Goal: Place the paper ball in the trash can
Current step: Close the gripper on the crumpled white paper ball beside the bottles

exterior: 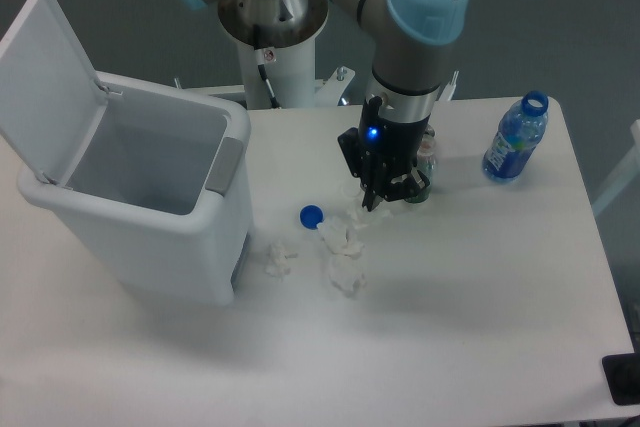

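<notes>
Starting left, we've got the trash can [150,197] with its lid flipped up. Next, a paper ball [277,256] lies on the table [480,297], more wads beside a blue cap [311,215]. The arm points straight down, gripper [377,197] just above them; can't tell if it's spread. Far right, a water bottle [516,139].

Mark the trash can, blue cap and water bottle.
trash can [160,237]: fixed camera, bare front wall.
blue bottle cap [311,215]: fixed camera, top face.
water bottle [514,142]: fixed camera, blue label.
</notes>
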Robot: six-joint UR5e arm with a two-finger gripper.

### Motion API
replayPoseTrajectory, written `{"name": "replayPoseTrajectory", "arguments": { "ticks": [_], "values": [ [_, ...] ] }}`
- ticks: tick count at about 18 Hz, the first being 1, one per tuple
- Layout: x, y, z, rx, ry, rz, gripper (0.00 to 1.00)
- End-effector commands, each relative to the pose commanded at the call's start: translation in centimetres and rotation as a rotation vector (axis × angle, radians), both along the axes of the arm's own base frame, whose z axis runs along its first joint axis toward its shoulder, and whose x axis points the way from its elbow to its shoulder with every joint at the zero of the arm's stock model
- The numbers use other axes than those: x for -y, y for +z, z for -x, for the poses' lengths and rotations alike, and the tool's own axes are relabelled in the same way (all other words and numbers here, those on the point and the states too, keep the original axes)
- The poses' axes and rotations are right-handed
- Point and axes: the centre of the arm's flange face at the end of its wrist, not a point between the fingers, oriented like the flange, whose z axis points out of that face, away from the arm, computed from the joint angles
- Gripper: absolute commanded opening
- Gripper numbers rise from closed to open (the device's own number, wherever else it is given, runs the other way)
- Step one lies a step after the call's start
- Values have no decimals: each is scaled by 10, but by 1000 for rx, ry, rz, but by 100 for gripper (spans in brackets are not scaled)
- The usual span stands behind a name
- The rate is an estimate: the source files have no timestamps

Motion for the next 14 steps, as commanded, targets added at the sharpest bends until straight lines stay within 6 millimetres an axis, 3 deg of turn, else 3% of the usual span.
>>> {"name": "replayPoseTrajectory", "arguments": {
  "ticks": [14],
  "values": [
    [-7,17,4,-7,64,-22,0]
  ]
}}
